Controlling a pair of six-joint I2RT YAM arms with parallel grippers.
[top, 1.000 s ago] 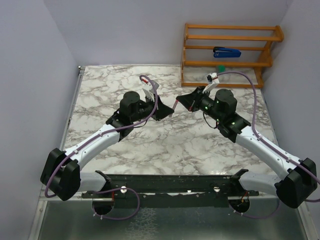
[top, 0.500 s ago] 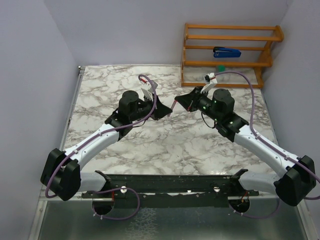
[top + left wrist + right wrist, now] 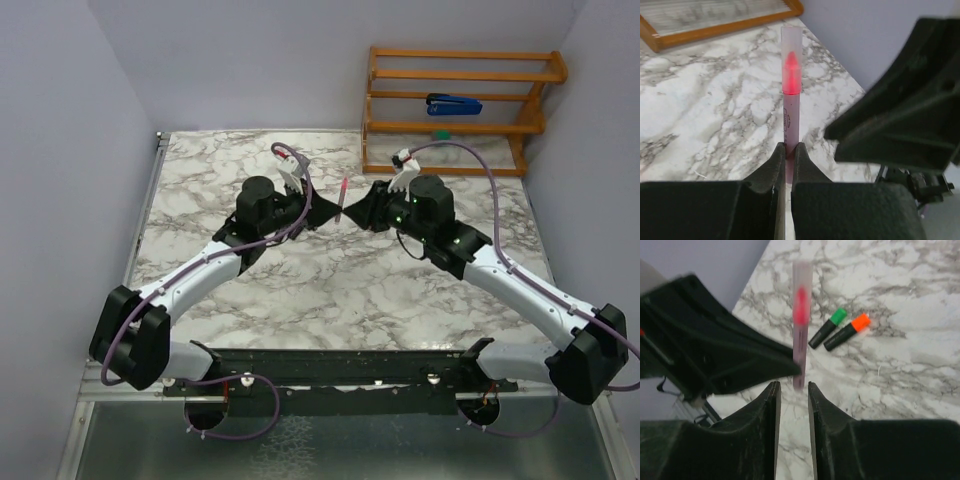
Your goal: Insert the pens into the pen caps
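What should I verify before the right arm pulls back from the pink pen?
1. Left end effector shut on the pink pen: ok.
2. Clear cap covers the red tip: ok. Whether it is fully seated: cannot tell.
3. Right end effector open, with the pen standing at the gap and no contact showing: ok.
4. Room between the two end effectors for the retreat: cannot tell, they are close together.
5. Green-ended pen and orange-ended pen lie side by side on the table, out of the way: ok.
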